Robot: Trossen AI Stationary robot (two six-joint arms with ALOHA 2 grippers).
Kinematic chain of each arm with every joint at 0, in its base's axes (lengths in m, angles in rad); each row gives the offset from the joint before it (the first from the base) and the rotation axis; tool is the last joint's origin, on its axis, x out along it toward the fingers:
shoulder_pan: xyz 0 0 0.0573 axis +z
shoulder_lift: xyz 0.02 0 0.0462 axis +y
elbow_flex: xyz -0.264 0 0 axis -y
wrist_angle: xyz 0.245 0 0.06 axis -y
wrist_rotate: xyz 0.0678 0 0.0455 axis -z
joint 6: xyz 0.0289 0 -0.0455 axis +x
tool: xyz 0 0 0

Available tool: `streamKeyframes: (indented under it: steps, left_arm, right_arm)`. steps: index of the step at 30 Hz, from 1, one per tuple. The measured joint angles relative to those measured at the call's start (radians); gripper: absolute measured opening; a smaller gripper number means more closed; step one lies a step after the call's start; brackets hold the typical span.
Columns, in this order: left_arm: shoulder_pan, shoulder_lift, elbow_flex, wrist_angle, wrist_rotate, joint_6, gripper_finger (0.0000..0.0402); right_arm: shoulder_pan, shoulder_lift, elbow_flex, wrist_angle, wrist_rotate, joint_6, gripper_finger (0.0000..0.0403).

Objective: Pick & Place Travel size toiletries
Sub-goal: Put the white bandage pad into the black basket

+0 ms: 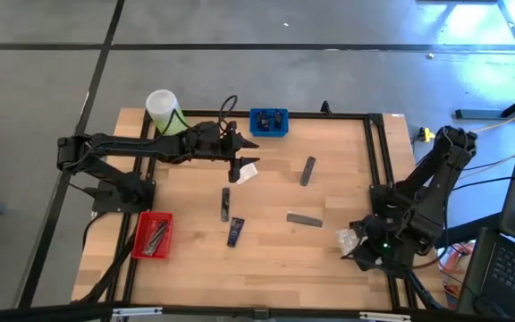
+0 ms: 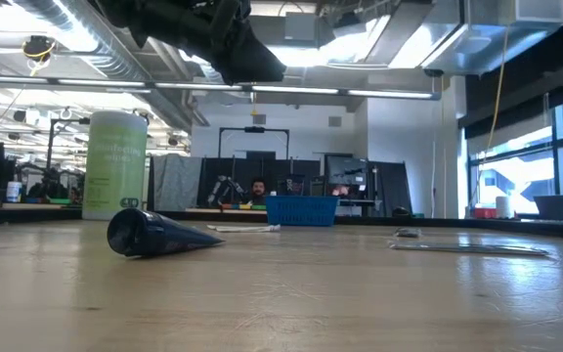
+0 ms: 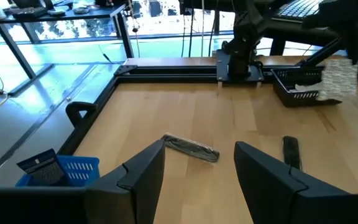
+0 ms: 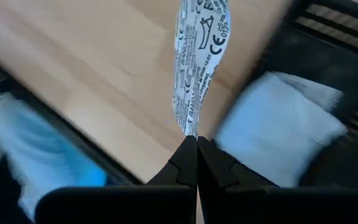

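The white sachet (image 4: 199, 59) is hanging edge-on, its long axis running straight out from the right gripper (image 4: 196, 144), whose fingers are pinching together on its end over the black tray (image 4: 328, 56) at the tabletop's (image 1: 275, 259) right edge, the tray's contents staying blurred, while the left gripper (image 3: 199, 163) is hovering with fingers apart near the blue tray (image 1: 268, 122).

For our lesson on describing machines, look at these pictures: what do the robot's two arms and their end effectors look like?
Both arms are dark, nearly black, built from jointed segments, with black cables looping along them. The left end effector has two broad, angular, matte dark fingers. The right end effector has two dark fingers tapering to a pointed tip. A small green light glows on the right arm.
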Motion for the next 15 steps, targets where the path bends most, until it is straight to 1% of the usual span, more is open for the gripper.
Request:
streamKeyframes:
  steps: [4,8,11,14,15]
  left_arm:
    - [0.000,0.000,0.000,0.000,0.000,0.000,0.0190]
    - [0.000,0.000,0.000,0.000,0.000,0.000,0.0189]
    - [0.000,0.000,0.000,0.000,0.000,0.000,0.0191]
    - [0.000,0.000,0.000,0.000,0.000,0.000,0.0190]
    - [0.000,0.000,0.000,0.000,0.001,0.000,0.0189]
  right_arm:
    - [0.065,0.000,0.001,-0.067,-0.041,0.125,0.0000]
    - [0.126,0.000,0.043,-0.147,-0.079,0.219,0.0000]
    - [0.139,0.003,0.077,-0.179,-0.090,0.226,0.0000]
    - [0.134,0.010,0.081,-0.212,-0.144,0.228,0.0000]
    - [0.133,0.013,0.081,-0.220,-0.147,0.229,0.0000]
